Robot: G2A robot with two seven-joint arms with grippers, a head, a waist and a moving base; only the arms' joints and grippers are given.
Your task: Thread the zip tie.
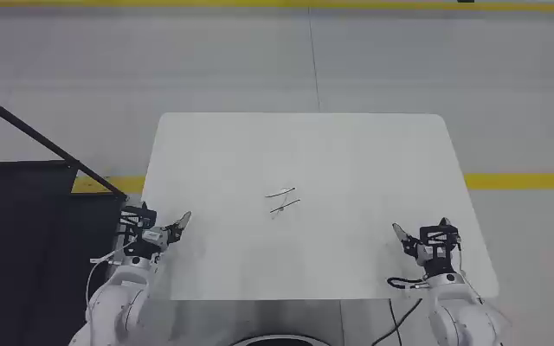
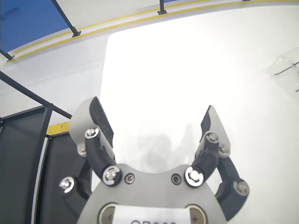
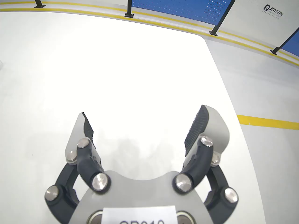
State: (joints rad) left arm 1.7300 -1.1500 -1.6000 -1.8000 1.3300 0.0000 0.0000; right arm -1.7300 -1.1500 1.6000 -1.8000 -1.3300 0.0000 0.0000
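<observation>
A: White and smooth. That is the table (image 1: 346,147), a big flat top with round corners.

B: What sits at the two near corners?

A: The two arms. The left gripper (image 1: 179,227) is over the near left corner. Its grey metal fingers are spread wide apart and hold nothing.

B: And the other one?

A: The right gripper (image 1: 421,229) is over the near right corner. It is spread wide too, with nothing in it.

B: What is on the inside of the fingers?

A: Black pads (image 2: 102,122) with little bumpy ridges. The right ones (image 3: 195,124) look the same.

B: Where is the zip tie (image 1: 280,192)?

A: It lies flat in the middle of the table, well apart from both arms. It is a thin dark strip, a bit bent. A second thin strip (image 1: 285,206) lies just beside it, on the near side.
</observation>
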